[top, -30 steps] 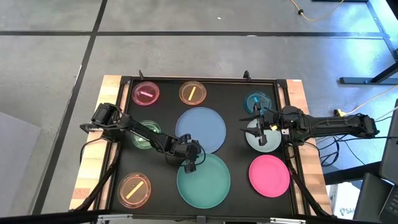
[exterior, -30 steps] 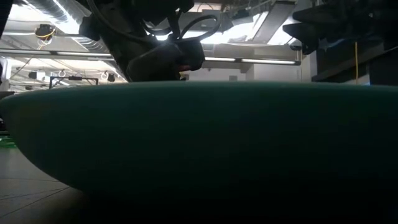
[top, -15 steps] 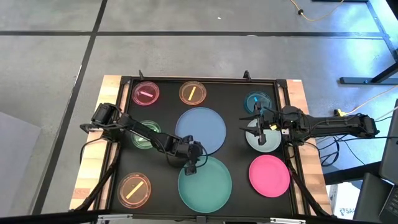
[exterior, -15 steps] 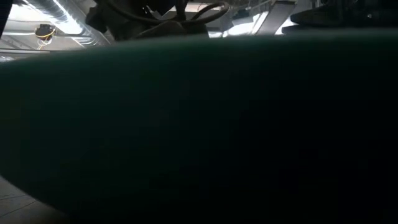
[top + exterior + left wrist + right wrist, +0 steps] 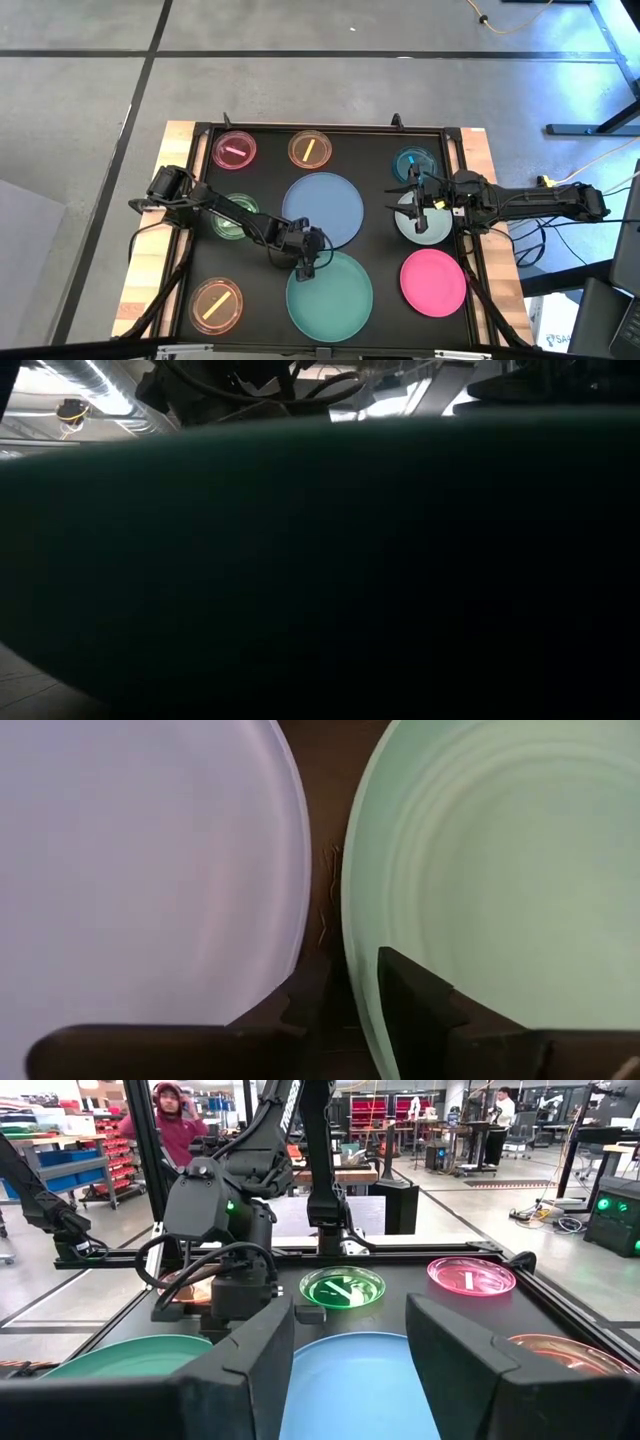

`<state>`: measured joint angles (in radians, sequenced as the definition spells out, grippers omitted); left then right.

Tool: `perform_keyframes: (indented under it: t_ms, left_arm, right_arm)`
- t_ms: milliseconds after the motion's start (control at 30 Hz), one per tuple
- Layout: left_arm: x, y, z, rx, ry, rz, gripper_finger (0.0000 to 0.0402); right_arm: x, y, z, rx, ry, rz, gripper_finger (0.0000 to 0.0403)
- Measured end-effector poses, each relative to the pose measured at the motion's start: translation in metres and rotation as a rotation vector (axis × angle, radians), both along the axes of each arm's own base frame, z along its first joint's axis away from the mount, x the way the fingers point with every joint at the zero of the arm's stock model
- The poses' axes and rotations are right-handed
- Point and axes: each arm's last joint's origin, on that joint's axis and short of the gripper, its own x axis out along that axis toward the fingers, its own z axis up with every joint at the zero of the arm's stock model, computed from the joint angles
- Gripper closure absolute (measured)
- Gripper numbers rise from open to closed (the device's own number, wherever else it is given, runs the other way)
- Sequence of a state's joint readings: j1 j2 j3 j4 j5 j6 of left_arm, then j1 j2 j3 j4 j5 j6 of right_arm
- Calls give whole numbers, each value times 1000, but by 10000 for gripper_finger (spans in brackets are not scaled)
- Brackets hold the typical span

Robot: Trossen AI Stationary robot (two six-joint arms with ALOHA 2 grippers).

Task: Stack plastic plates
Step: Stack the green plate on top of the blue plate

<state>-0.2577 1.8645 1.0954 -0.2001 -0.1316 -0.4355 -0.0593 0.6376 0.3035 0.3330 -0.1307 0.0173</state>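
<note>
teal plate rim pinched by left hand, a narrow gap beside light-blue plate.

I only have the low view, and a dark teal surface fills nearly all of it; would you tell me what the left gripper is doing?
Observer: The left gripper is at the teal plate's rim, on the side nearest the light-blue plate.
Operator: Does it have a grip?
Observer: In the left wrist view its fingers straddle the rim, one inside and one outside, closed on it.
Operator: And the right arm?
Observer: The right gripper hovers over the white plate, fingers wide apart.
</note>
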Motion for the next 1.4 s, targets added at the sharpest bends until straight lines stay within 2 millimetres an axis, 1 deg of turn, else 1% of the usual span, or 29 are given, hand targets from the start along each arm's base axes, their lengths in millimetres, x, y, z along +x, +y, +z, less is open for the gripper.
perform_keyframes:
  t_ms: [233, 500, 600, 800, 933, 1033, 1133, 1267, 1400]
  left_arm:
    - [0, -1, 0, -40, 8, -26, 391]
    - [1, 4, 2, -25, -4, -2, 395]
    - [0, 8, 15, -31, -38, 5, 397]
    - [-11, 19, 56, 31, -147, 59, 391]
    - [-21, 31, 84, 118, -224, 128, 390]
    - [-27, 43, 99, 208, -271, 206, 390]
    - [-31, 57, 109, 301, -300, 294, 389]
    - [-31, 79, 110, 358, -281, 366, 389]
    - [-33, 104, 102, 388, -195, 426, 389]
  right_arm:
    - [0, 0, 1, 1, -9, 2, 215]
    - [0, 0, 1, 1, -15, 10, 215]
    - [0, 0, 2, 2, -16, 10, 215]
    - [0, 1, 2, 2, -17, 19, 215]
    - [0, 1, 2, 2, -17, 18, 215]
    - [0, 0, 2, 2, -17, 10, 215]
    - [0, 0, 2, 2, -17, -2, 215]
    - [0, -1, 2, 3, -17, -19, 215]
    - [0, -1, 2, 2, -17, -19, 215]
